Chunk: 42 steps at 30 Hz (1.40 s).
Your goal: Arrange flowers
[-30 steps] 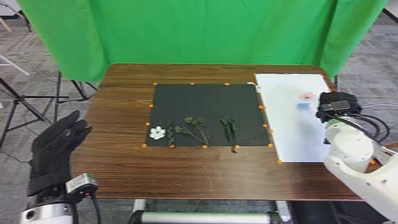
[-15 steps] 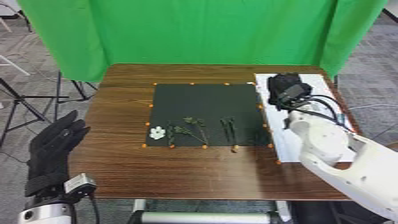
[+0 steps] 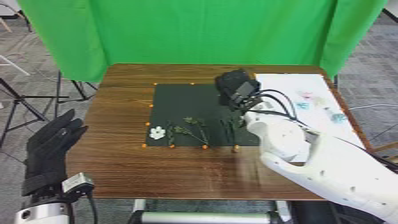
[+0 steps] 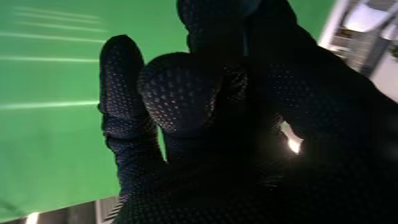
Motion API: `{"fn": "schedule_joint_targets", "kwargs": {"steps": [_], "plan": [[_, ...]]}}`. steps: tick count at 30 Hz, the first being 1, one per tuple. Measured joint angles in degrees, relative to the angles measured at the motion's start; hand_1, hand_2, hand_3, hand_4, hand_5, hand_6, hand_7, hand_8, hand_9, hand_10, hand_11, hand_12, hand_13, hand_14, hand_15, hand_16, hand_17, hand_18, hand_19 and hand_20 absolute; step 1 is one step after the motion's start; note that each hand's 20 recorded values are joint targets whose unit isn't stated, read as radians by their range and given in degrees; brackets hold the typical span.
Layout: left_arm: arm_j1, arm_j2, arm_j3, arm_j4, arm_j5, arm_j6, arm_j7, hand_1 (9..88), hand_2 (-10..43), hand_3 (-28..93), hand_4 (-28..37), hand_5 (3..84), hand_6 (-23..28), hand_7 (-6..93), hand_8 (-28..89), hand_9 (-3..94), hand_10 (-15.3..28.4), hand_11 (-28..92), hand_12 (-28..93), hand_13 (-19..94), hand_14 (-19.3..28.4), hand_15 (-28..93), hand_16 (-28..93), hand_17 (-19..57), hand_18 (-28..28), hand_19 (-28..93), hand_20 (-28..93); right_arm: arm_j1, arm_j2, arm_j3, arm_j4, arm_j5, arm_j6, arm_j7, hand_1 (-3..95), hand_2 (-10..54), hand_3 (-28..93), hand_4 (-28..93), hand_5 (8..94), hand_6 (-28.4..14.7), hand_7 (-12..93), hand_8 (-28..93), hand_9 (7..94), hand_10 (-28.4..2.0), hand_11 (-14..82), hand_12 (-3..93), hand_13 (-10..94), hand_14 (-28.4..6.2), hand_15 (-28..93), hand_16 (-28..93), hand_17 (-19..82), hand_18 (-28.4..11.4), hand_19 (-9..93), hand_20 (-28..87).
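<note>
Left hand off the desk's left edge, fingers released, nothing in them. White flower on the black mat, by its near left corner; looks light, soft, petals easily crushed; no stem visible, so best taken from the sides or underneath, light pinch. Green sprigs just right of it, toward the mat's near edge: thin, probably bendy, leafy tops likely to snag each other; take the bare stem low down, clear of the leaves. Dark stems next, toward the near right corner, lying close together; look slim, may roll or come up as a pair, so pinch one around its middle. Right hand above the mat's far edge, by the far right corner; clenched, released or grasping, cannot tell. White sheet along desk's right edge: pink piece, pale blue pieces nearer; probably blossoms, fragile, near weightless, squeeze barely.
</note>
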Motion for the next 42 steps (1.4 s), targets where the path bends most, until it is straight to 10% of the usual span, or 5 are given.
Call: {"fn": "schedule_joint_targets", "kwargs": {"steps": [26, 42], "plan": [[-4.2, -0.09, 1.24, 1.58, 1.13, -2.17, -1.98, 25.8, 5.9, 84, -19.1, 40.3, 10.6, 15.9, -11, 34.4, 19.9, 36, 6, 23, 26.7, 63, -17, -9.3, 21.1, 59, 2, -11.4, -26.1, 12.8, 13.2, -16.0, -7.8, -13.0, 52.7, -7.0, 76, -28, 80.2, -0.9, 25, 5, 87.8, -7.7, 26.5, 31.9, 83, -3.2, 66, 21, 39, -18.8, 93, -3], [-6.7, -0.19, 1.98, 2.42, 1.32, -3.15, -2.52, 25.9, 6.0, 84, -19.0, 40.3, 10.6, 15.8, -11, 34.4, 20.0, 36, 6, 23, 26.7, 63, -17, -9.2, 21.0, 59, 2, -10.9, -29.3, 8.3, 17.4, -16.3, -8.8, -10.7, 52.7, -6.6, 75, -28, 79.9, -0.7, 25, 5, 87.3, -8.0, 27.2, 31.6, 83, -3.3, 67, 21, 39, -18.7, 93, -4]]}}
